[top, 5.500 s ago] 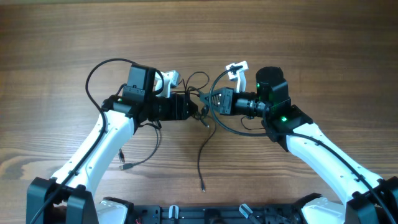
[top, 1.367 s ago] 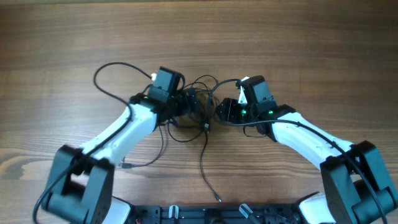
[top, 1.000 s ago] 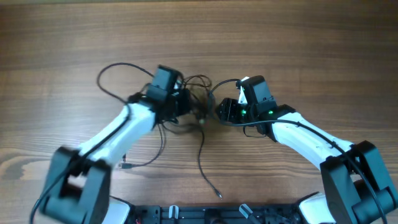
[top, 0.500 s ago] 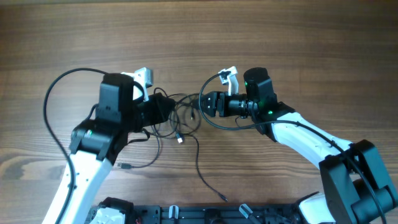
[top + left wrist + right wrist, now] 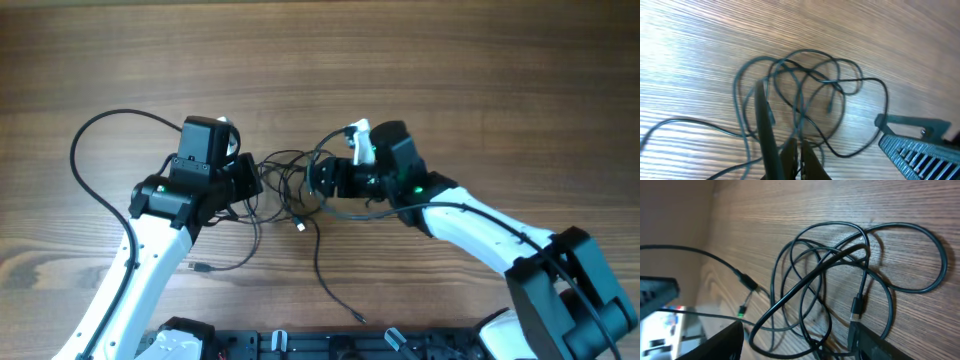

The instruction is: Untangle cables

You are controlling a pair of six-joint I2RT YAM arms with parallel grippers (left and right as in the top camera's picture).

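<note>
The left gripper (image 5: 250, 180) points toward the table's middle with its fingers drawn nearly together, and the left wrist view shows a couple of thin strands running down beneath them, but it is shut on nothing, above the cables (image 5: 288, 178). The right gripper (image 5: 318, 180) faces it from the other side. In the right wrist view its two fingers (image 5: 725, 340) stand wide apart at the bottom corners, unclenched, with the near edge of the bunch lying between them and nothing pinched. Both work over a brown wood-grain table (image 5: 480, 70). The left arm (image 5: 140, 260) reaches in from the lower left with its thick wire (image 5: 90, 140) arching out beside it, and the right arm (image 5: 470, 225) comes in from the lower right. The cables lie on the table between the two grippers, near its middle, as several overlapping black loops crossing one another in a loose tangle, below the left fingers and just beside the right ones. From the tangle a loose strand (image 5: 322, 270) runs toward the table's near edge and curves off to the right. A second strand (image 5: 240, 250) curls down past the left arm and ends in a small connector (image 5: 200, 268) lying flat on the wood. Just below the bunch a short plug end (image 5: 300, 227) hangs free of the loops, and another small black plug (image 5: 856, 304) rests inside one of the loops in the right wrist view.
</note>
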